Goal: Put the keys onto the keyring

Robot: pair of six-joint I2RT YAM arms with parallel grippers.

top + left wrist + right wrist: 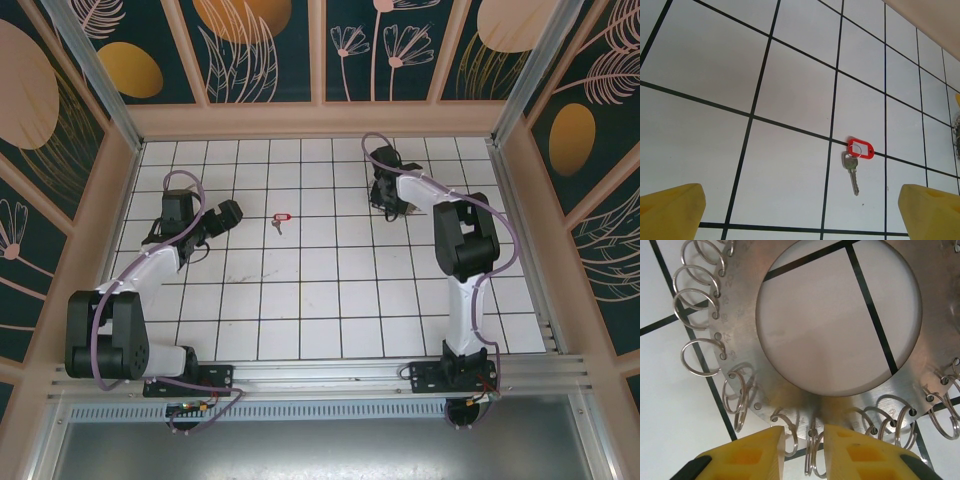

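Two grippers, one key. The left gripper (228, 215) stands just to the left of the small silvery metal key (279, 222). Its yellow fingers (670, 207) are spread wide and hold nothing. Through its wrist camera I see the key (852, 170) lying flat between them and further out, touched by neither.

The right gripper (392, 205) sits to the right of the key, well apart from it, low over the flat grey metal keyring (790, 400). Its jaws are drawn narrow. One of the small wire split rings (812, 452) on the disc's rim lies in the gap between the yellow fingers (760, 450). I cannot tell whether they pinch it or only straddle it.

Writing: the red plastic tag (861, 148) joined to the key's head has a white window that looks blank. Small stamped numerals run beside the rim holes of the keyring, too blurred for me to read.

Surface and room: the white tiled table (330, 300) is ruled with black lines. Dark teal wall panels (265, 50) with pale plant motifs and orange discs, set in pale frames, enclose the table on three sides. An aluminium rail (330, 375) carries both arm bases on the near side of the key.
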